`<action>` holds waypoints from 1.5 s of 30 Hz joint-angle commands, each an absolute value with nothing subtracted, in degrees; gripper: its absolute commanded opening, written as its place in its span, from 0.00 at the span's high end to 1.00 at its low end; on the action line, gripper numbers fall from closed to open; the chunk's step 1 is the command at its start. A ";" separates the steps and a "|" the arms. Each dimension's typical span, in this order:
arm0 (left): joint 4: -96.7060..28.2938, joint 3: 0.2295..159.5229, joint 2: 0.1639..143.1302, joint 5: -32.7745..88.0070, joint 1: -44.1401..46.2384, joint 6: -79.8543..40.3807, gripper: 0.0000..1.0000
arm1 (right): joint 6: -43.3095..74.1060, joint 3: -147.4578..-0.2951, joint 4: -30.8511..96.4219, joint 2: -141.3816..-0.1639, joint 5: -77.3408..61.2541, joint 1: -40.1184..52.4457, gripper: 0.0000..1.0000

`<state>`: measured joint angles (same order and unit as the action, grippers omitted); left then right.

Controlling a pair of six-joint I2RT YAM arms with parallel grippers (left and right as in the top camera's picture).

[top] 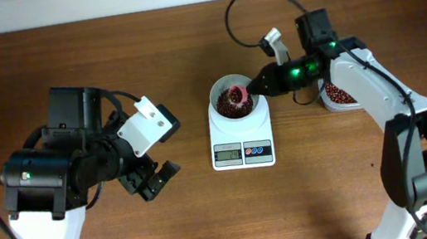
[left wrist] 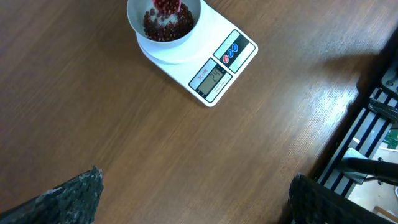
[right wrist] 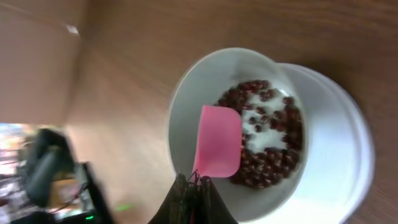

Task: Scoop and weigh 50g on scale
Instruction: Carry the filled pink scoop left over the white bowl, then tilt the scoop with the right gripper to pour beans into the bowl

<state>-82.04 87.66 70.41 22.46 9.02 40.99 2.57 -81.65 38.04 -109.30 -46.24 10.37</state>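
The white scale (top: 243,150) stands mid-table with its white bowl (top: 217,100) on top, and red-brown beans (top: 233,108) lie in the bowl. My right gripper (top: 255,87) is shut on the handle of a pink scoop (top: 237,93), whose blade sits over the bowl. From the right wrist, the scoop (right wrist: 217,142) lies over the beans (right wrist: 270,134) inside the bowl (right wrist: 180,118), just ahead of the shut gripper (right wrist: 196,183). My left gripper (top: 159,180) hangs open and empty left of the scale. The left wrist view shows the scale (left wrist: 214,62), the bowl (left wrist: 134,18), the beans (left wrist: 165,26) and the wide-apart fingers (left wrist: 68,199).
A clear tub (top: 337,95) holding more beans sits right of the scale, partly under my right arm. A black cable (top: 238,24) loops above the bowl. The table's far edge (top: 99,18) runs along the top. A black frame (left wrist: 373,124) stands beyond the table edge.
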 commanded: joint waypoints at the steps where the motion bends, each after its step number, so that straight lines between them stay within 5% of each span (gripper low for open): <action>1: -81.97 88.18 70.43 22.65 8.82 42.13 0.01 | 0.43 -84.73 40.49 -102.50 -30.11 14.15 0.96; 7: -81.97 88.18 70.43 22.65 8.82 42.13 0.01 | -1.50 -84.99 42.04 -97.21 -15.73 21.80 0.96; 45: -81.97 88.18 70.43 22.65 8.82 42.13 0.01 | -4.23 -88.42 47.22 -92.97 -9.02 24.38 0.96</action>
<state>-82.04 87.66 70.41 22.48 9.02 40.99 -3.51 -87.11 47.18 -94.87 -9.50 24.05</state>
